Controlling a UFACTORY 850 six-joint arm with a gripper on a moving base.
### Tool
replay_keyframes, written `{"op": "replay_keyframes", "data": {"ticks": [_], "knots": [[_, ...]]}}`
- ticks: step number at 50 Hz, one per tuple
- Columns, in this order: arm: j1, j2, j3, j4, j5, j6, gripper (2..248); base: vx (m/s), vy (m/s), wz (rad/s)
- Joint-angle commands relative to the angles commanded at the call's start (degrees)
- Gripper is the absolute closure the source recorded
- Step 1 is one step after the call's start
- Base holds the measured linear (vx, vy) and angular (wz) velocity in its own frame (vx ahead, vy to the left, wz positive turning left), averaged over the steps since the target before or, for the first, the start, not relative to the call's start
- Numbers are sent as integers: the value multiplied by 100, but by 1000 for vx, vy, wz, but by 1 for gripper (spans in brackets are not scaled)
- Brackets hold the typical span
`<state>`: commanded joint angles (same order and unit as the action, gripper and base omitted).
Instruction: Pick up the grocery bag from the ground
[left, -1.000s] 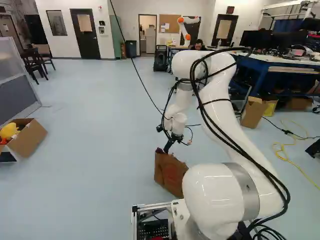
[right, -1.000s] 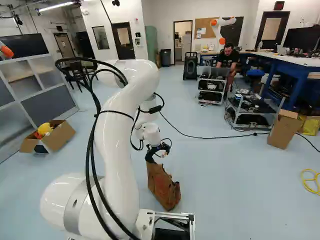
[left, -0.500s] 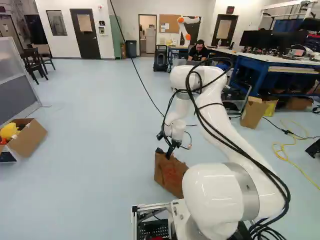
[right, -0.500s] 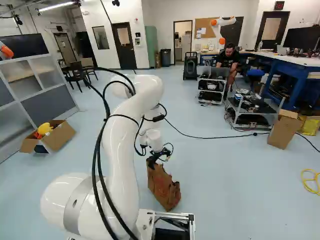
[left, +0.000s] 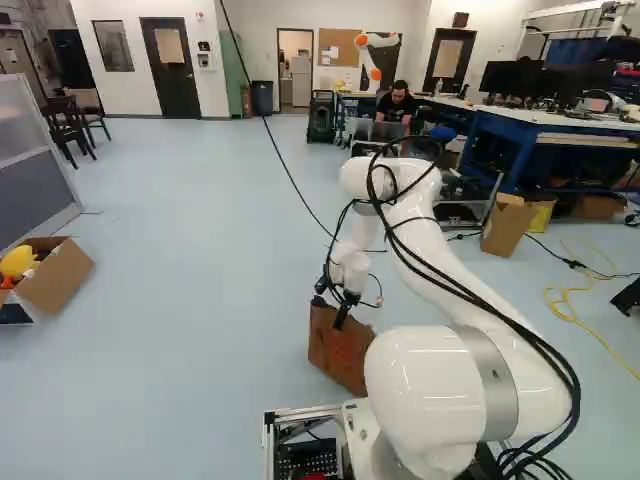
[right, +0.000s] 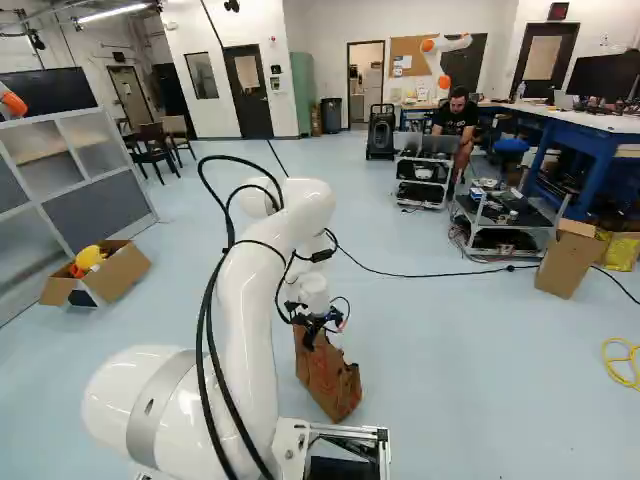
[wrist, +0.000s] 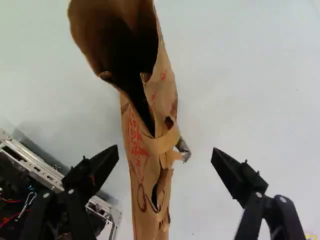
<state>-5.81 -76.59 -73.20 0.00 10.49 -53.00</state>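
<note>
Gripper (wrist: 165, 151) released, 2 fingers (wrist: 95, 172) wide apart, nothing grasped. Grocery bag (wrist: 137, 167) on the floor (left: 180, 300), just ahead of the base frame (wrist: 37, 170); mouth gaping at its far end, top edge creased and torn nearer the gripper. Top edge runs between the fingers, closer to the finger on the base frame side. Contact: none clear in wrist view.

Step in hand, my read: line up over the top edge, get down around it, then clench. Lift still to do.

To do it well: shift slightly toward the base frame side so the bag sits mid-gap, else 1 finger shoves it over first. Keep the fingers on opposite sides of both walls, then lower straight until the pads are well below the torn rim. Aim for solid paper; the paper strip (wrist: 162, 144) across the top looks flimsy and may rip. Close slowly, since thin walls will likely fold before they hold. Raise gently, check both walls are caught, and keep clear of the base frame.
</note>
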Motion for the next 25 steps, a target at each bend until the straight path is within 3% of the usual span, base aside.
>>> {"op": "replay_keyframes", "data": {"ticks": [25], "knots": [[-43, -901, -820, 0, 0, 0, 3, 0, 0, 0]]}}
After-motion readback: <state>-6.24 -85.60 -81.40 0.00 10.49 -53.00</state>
